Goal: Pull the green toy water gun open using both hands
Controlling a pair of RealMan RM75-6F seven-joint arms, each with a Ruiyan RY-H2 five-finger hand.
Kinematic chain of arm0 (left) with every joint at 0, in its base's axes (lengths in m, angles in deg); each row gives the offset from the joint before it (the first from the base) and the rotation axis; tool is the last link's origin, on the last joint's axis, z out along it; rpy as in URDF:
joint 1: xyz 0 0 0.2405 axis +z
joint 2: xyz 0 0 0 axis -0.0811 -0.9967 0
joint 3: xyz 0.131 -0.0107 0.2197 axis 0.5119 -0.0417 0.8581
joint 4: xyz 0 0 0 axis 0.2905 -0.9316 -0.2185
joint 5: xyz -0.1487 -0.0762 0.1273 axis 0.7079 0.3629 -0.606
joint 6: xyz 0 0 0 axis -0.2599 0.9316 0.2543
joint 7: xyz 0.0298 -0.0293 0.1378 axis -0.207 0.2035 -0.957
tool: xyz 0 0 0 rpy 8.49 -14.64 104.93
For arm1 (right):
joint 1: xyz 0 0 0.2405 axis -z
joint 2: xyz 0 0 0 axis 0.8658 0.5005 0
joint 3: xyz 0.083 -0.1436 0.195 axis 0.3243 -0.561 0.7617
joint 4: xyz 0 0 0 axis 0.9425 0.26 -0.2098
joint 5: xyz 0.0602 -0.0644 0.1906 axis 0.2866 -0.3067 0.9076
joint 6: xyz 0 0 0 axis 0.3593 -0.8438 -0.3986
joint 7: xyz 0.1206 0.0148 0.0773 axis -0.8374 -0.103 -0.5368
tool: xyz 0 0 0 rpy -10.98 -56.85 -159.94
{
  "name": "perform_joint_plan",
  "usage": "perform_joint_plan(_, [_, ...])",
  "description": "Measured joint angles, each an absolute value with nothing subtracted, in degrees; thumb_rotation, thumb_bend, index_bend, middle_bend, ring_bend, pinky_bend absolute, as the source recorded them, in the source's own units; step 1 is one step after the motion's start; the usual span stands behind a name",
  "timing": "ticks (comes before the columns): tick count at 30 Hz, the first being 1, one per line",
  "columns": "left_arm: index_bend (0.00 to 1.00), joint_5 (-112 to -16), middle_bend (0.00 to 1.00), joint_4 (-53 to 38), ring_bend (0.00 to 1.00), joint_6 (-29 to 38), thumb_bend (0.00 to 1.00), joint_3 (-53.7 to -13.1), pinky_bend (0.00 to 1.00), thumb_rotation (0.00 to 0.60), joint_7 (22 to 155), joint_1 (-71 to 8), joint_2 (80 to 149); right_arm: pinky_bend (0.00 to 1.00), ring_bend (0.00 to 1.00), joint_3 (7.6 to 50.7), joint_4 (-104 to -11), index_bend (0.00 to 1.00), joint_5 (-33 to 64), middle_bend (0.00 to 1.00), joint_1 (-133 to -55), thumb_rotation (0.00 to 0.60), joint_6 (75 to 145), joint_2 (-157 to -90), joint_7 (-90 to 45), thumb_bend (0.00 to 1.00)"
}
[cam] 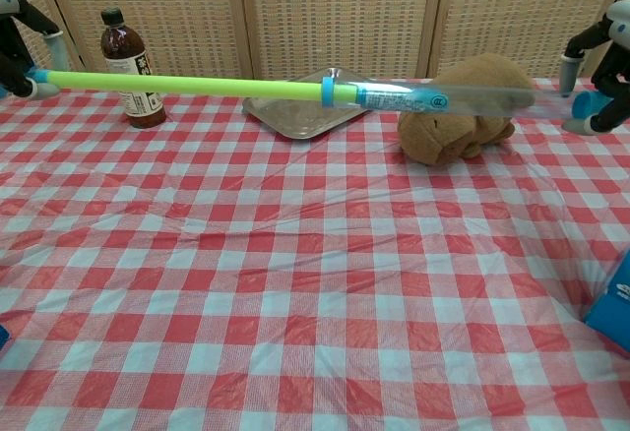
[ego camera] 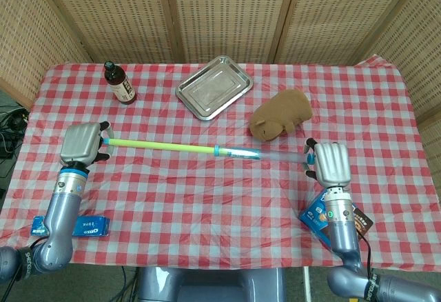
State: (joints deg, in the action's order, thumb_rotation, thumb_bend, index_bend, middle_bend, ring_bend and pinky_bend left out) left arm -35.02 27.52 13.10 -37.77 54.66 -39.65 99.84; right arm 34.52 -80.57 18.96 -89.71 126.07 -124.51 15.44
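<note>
Head view: green toy water gun (ego camera: 180,148) stretched long above the red-checked tablecloth (ego camera: 207,198), thin matte green rod at one end, clear tube at the other. Left hand (ego camera: 81,143) clamped on the rod's handle, right hand (ego camera: 331,164) on the tube's end; fingertips showing at the front of both. Shiny steel tray (ego camera: 211,87), fuzzy brown plush (ego camera: 281,112), dark bottle (ego camera: 118,83) behind.

Chest view: gun (cam: 187,84) spanning the frame, clear tube faint before the plush (cam: 458,124). Both hands cut off at the edges.

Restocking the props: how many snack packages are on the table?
2: a blue cookie box at the near left edge, and a blue cookie package near right, partly hidden behind the right arm.
</note>
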Motion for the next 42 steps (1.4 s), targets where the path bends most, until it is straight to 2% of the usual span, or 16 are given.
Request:
perform_joint_plan(12, [0.86, -35.6, 0.93, 25.8, 0.90, 11.5, 0.63, -37.4, 0.79, 0.600, 56.4, -38.6, 100.3, 0.68, 1.00, 33.9, -81.1, 0.69, 18.8, 1.00, -89.1, 0.600, 126.5, -123.7, 16.1, 0.46])
perform_joint_plan(14, [0.78, -35.9, 0.85, 25.8, 0.85, 11.5, 0.60, -37.4, 0.75, 0.600, 56.6, -38.5, 100.5, 0.66, 1.00, 33.7, -80.8, 0.64, 18.7, 1.00, -89.2, 0.600, 126.5, -123.9, 16.2, 0.40])
perform_joint_plan(17, [0.59, -36.7, 0.68, 26.0, 0.72, 11.4, 0.53, -37.1, 0.65, 0.600, 56.6, -38.4, 100.5, 0.51, 0.96, 33.4, -80.4, 0.47, 18.5, 0.99, -89.2, 0.600, 126.3, -123.9, 16.6, 0.21])
perform_joint_plan(18, [0.51, -37.1, 0.60, 26.2, 0.65, 11.2, 0.49, -36.8, 0.61, 0.600, 56.3, -38.3, 100.3, 0.43, 0.92, 33.2, -80.3, 0.41, 18.6, 0.96, -89.3, 0.600, 126.1, -123.8, 17.2, 0.17])
perform_joint_plan(20, [0.43, -37.4, 0.50, 26.9, 0.58, 10.5, 0.45, -36.4, 0.56, 0.600, 56.2, -38.2, 99.7, 0.33, 0.85, 33.0, -80.2, 0.36, 18.8, 0.88, -89.4, 0.600, 125.9, -123.6, 18.4, 0.15])
perform_joint_plan(22, [0.38, -37.6, 0.44, 27.8, 0.53, 9.6, 0.43, -36.0, 0.52, 0.600, 56.1, -38.1, 98.7, 0.25, 0.76, 32.8, -80.2, 0.32, 19.6, 0.78, -89.5, 0.600, 125.5, -123.3, 20.1, 0.15])
perform_joint_plan(24, [0.36, -37.9, 0.38, 28.9, 0.47, 8.7, 0.41, -35.3, 0.47, 0.600, 56.0, -37.8, 97.5, 0.17, 0.62, 32.8, -80.5, 0.25, 21.2, 0.62, -89.6, 0.600, 125.0, -123.1, 21.1, 0.14])
perform_joint_plan(26, [0.33, -38.2, 0.31, 29.7, 0.41, 8.0, 0.40, -34.7, 0.42, 0.600, 56.1, -37.5, 96.7, 0.12, 0.47, 32.9, -80.7, 0.20, 22.5, 0.46, -89.7, 0.600, 124.4, -122.9, 21.3, 0.14])
perform_joint_plan(28, [0.26, -38.5, 0.23, 30.1, 0.29, 7.4, 0.39, -34.3, 0.34, 0.600, 56.5, -37.1, 96.2, 0.08, 0.29, 32.8, -80.6, 0.15, 23.0, 0.29, -89.9, 0.600, 123.4, -122.9, 21.2, 0.14])
perform_joint_plan(30, [0.20, -38.8, 0.15, 30.4, 0.20, 7.0, 0.36, -33.9, 0.26, 0.600, 57.0, -36.8, 96.0, 0.06, 0.19, 32.6, -80.4, 0.12, 23.2, 0.20, -89.9, 0.600, 122.9, -123.0, 20.6, 0.13])
perform_joint_plan(34, [0.11, -39.8, 0.01, 30.8, 0.07, 6.3, 0.34, -33.2, 0.17, 0.600, 58.1, -36.0, 95.3, 0.05, 0.09, 32.5, -79.5, 0.09, 23.2, 0.10, -89.9, 0.600, 122.5, -123.3, 19.5, 0.13])
perform_joint_plan(39, [0.09, -42.1, 0.00, 30.8, 0.02, 5.5, 0.33, -32.8, 0.05, 0.600, 61.6, -34.6, 94.9, 0.00, 0.01, 32.2, -79.0, 0.03, 22.9, 0.01, -89.6, 0.600, 122.3, -123.3, 18.0, 0.11])
perform_joint_plan(42, [0.06, -44.9, 0.00, 30.8, 0.00, 5.4, 0.33, -32.4, 0.00, 0.600, 64.6, -33.2, 94.8, 0.00, 0.00, 31.7, -79.0, 0.00, 22.1, 0.00, -89.0, 0.600, 122.2, -123.0, 16.3, 0.09])
